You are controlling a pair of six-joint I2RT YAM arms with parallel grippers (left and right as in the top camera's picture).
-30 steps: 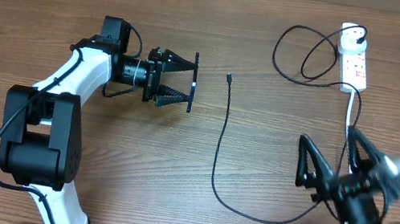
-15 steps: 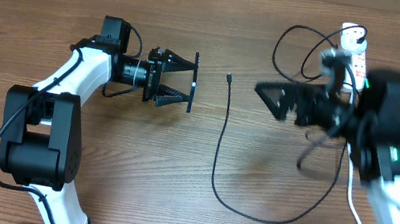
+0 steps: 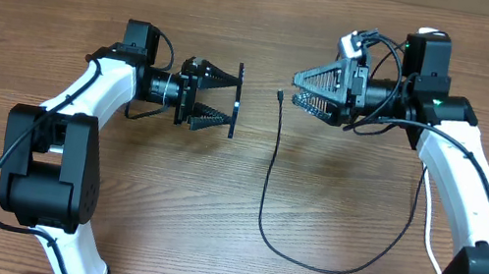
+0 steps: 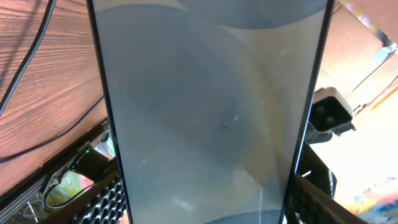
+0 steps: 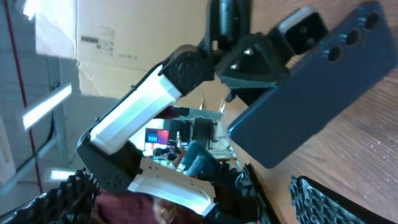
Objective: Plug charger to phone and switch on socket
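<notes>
Wide and empty: right claw [image 3: 296, 88], just right of cable tip [image 3: 279, 94] | tip flat on desk [image 3: 162, 213], cable [image 3: 271, 161] trailing down-frame | left claw [image 3: 234, 100] clamped on phone [image 3: 236, 102], edge-on, farther left | nearer: right claw

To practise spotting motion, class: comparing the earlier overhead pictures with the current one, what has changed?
The right claw swung from the table's lower right corner up and leftward; it now hangs open and empty, just right of the connector end of the charger. Unchanged: the left claw grips the phone, and the charger lies where it was.
</notes>
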